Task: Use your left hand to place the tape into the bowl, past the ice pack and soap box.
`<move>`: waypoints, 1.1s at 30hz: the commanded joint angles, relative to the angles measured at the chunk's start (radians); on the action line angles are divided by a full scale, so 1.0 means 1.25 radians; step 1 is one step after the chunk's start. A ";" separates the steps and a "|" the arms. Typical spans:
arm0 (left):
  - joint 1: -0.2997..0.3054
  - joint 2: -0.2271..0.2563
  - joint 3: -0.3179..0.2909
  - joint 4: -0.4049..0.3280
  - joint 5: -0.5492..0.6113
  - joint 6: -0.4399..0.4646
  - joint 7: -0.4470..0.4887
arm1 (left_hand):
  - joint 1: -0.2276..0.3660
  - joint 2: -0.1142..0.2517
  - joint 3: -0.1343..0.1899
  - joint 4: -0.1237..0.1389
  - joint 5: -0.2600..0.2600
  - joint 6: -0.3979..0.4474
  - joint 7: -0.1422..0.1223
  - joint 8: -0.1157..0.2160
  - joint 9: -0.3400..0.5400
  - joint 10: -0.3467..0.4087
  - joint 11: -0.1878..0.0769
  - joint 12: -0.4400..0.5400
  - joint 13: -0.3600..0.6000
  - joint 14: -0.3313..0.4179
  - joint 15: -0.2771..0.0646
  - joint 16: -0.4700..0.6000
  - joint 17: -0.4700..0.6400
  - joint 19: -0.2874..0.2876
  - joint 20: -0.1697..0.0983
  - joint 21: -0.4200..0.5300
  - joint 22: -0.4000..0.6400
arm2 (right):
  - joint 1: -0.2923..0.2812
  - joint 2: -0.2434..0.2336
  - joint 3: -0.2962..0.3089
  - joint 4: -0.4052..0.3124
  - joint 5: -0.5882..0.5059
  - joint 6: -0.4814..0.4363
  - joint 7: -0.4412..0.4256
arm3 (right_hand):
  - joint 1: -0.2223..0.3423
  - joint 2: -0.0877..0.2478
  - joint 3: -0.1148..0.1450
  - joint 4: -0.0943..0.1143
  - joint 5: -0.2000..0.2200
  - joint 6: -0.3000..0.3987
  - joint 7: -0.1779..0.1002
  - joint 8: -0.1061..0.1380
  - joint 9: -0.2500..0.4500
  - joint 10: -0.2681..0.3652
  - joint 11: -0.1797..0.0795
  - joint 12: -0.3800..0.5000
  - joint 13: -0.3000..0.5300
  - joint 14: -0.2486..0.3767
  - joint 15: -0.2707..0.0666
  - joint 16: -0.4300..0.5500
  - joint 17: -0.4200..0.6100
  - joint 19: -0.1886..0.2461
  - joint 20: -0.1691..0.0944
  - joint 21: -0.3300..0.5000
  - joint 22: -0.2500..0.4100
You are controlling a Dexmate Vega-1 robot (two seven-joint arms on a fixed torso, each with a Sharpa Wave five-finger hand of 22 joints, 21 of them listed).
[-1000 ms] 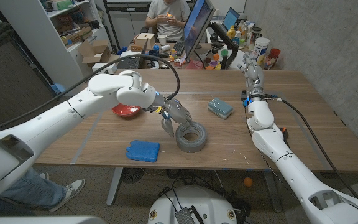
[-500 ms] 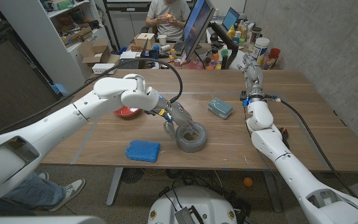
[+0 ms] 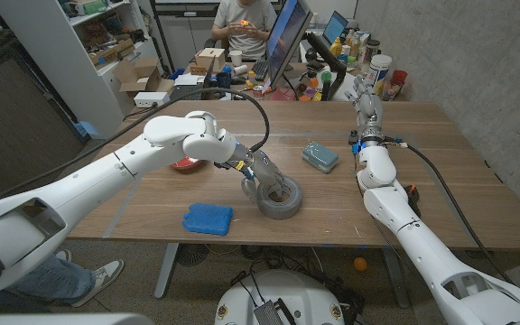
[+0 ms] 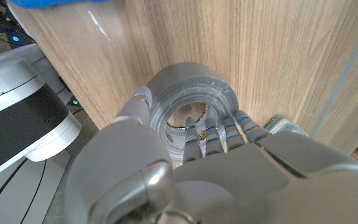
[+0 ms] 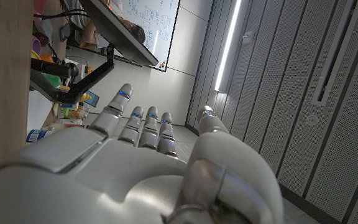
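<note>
At the head view's centre, the grey duct tape roll (image 3: 279, 199) is under the open left robot hand (image 3: 258, 173) on the wooden surface (image 3: 422, 171); the red bowl (image 3: 181, 164) is not yet reached.

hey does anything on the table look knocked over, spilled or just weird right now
Nothing stands out. The grey tape lies flat on the table with the left hand reaching into its core; the blue ice pack, soap box and red bowl all sit level and intact.
</note>
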 commanded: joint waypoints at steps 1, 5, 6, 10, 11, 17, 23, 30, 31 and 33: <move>0.037 -0.007 0.032 -0.015 0.191 0.012 0.099 | 0.001 0.006 -0.003 0.001 0.002 0.008 0.005 0.003 0.000 0.007 0.001 0.003 0.000 0.008 0.004 0.007 0.002 0.001 0.011 0.002 0.002 | 0.011 0.017 0.006 0.027 0.011 0.033 0.007 | 0.000 -0.004 -0.002 -0.002 0.001 0.002 -0.001 -0.003 0.003 0.001 -0.003 0.000 0.004 0.001 0.004 0.003 0.002 -0.002 0.000 0.003 0.002; 0.044 -0.023 0.041 -0.004 0.206 0.030 0.095 | 0.002 0.007 -0.003 0.001 0.002 0.010 0.007 0.004 0.000 0.012 0.003 0.005 0.000 0.015 0.008 0.009 0.002 0.005 0.015 0.003 0.002 | 0.015 0.020 0.009 0.034 0.012 0.045 0.008 | 0.000 -0.004 -0.002 -0.001 0.001 0.002 -0.001 -0.003 0.003 0.002 -0.004 0.000 0.004 0.001 0.004 0.003 0.002 -0.002 0.001 0.003 0.002; 0.046 -0.027 0.041 -0.002 0.200 0.036 0.091 | 0.002 0.008 -0.004 0.001 0.002 0.011 0.009 0.004 0.000 0.015 0.003 0.006 0.000 0.018 0.008 0.010 0.002 0.007 0.016 0.004 0.002 | 0.015 0.021 0.010 0.035 0.013 0.048 0.009 | 0.000 -0.004 -0.002 -0.001 0.001 0.002 -0.001 -0.003 0.003 0.001 -0.004 0.000 0.004 0.001 0.004 0.003 0.002 -0.002 0.001 0.003 0.002; 0.066 -0.035 0.026 0.000 0.159 0.077 0.089 | 0.052 0.034 0.008 -0.013 -0.001 0.085 0.008 0.025 0.000 0.117 -0.022 0.039 0.000 0.118 -0.012 0.031 0.002 0.095 0.007 0.029 0.004 | 0.013 0.020 0.013 0.032 0.012 0.053 0.007 | 0.000 -0.004 -0.003 -0.001 0.001 0.002 -0.003 -0.003 0.003 0.003 -0.004 0.001 0.005 0.001 0.004 0.003 0.002 -0.004 0.002 0.003 0.002; 0.070 -0.039 0.021 0.004 0.137 0.089 0.086 | 0.080 0.043 0.011 -0.016 -0.005 0.115 0.007 0.029 0.001 0.170 -0.030 0.054 0.000 0.191 -0.025 0.047 0.003 0.148 0.006 0.042 0.005 | 0.012 0.019 0.014 0.030 0.011 0.054 0.006 | 0.000 -0.004 -0.003 -0.001 0.001 0.002 -0.003 -0.003 0.003 0.003 -0.004 0.001 0.005 0.001 0.004 0.003 0.002 -0.004 0.002 0.003 0.002; 0.113 -0.034 -0.023 0.008 0.059 0.156 0.158 | 0.322 0.109 0.013 -0.027 0.025 0.606 -0.012 0.191 0.025 0.716 -0.160 0.222 0.050 0.782 -0.215 0.223 0.012 0.716 -0.096 0.276 0.021 | 0.005 0.013 0.018 0.018 0.006 0.050 -0.004 | -0.001 -0.005 -0.004 -0.001 0.001 0.002 -0.005 -0.003 0.003 0.003 -0.004 0.001 0.005 0.002 0.005 0.003 0.002 -0.004 0.003 0.003 0.002; 0.103 -0.031 -0.021 0.004 0.028 0.179 0.151 | 0.354 0.108 0.013 -0.023 0.026 0.639 0.018 0.206 0.025 0.771 -0.126 0.247 0.085 0.884 -0.241 0.241 0.015 0.803 -0.118 0.331 0.019 | 0.004 0.010 0.019 0.014 0.006 0.047 -0.006 | -0.002 -0.005 -0.005 -0.001 0.001 0.003 -0.005 -0.003 0.003 0.004 -0.005 0.001 0.005 0.003 0.005 0.004 0.002 -0.005 0.003 0.003 0.002; 0.096 -0.026 -0.011 -0.003 0.036 0.193 0.151 | 0.355 0.108 0.012 -0.019 0.025 0.642 0.019 0.207 0.025 0.771 -0.125 0.248 0.094 0.885 -0.233 0.238 0.019 0.800 -0.117 0.333 0.018 | 0.007 0.009 0.018 0.015 0.007 0.042 -0.004 | -0.003 -0.006 -0.006 -0.001 0.001 0.002 -0.005 -0.003 0.003 0.004 -0.004 0.001 0.005 0.004 0.005 0.004 0.002 -0.005 0.004 0.003 0.002; 0.094 -0.026 -0.010 -0.005 0.039 0.196 0.151 | 0.354 0.108 0.011 -0.018 0.024 0.641 0.019 0.206 0.025 0.771 -0.125 0.248 0.095 0.884 -0.230 0.238 0.019 0.796 -0.115 0.333 0.017 | 0.007 0.009 0.017 0.015 0.007 0.041 -0.004 | -0.003 -0.006 -0.006 -0.001 0.001 0.002 -0.005 -0.003 0.003 0.004 -0.005 0.001 0.005 0.004 0.005 0.004 0.002 -0.006 0.004 0.003 0.002; 0.094 -0.025 -0.009 -0.006 0.041 0.200 0.153 | 0.355 0.108 0.012 -0.018 0.024 0.641 0.019 0.207 0.025 0.771 -0.125 0.249 0.099 0.884 -0.229 0.235 0.019 0.794 -0.114 0.333 0.017 | 0.007 0.009 0.017 0.015 0.008 0.039 -0.004 | -0.004 -0.006 -0.007 -0.001 0.001 0.002 -0.005 -0.003 0.003 0.005 -0.004 0.001 0.005 0.004 0.005 0.004 0.002 -0.006 0.003 0.003 0.002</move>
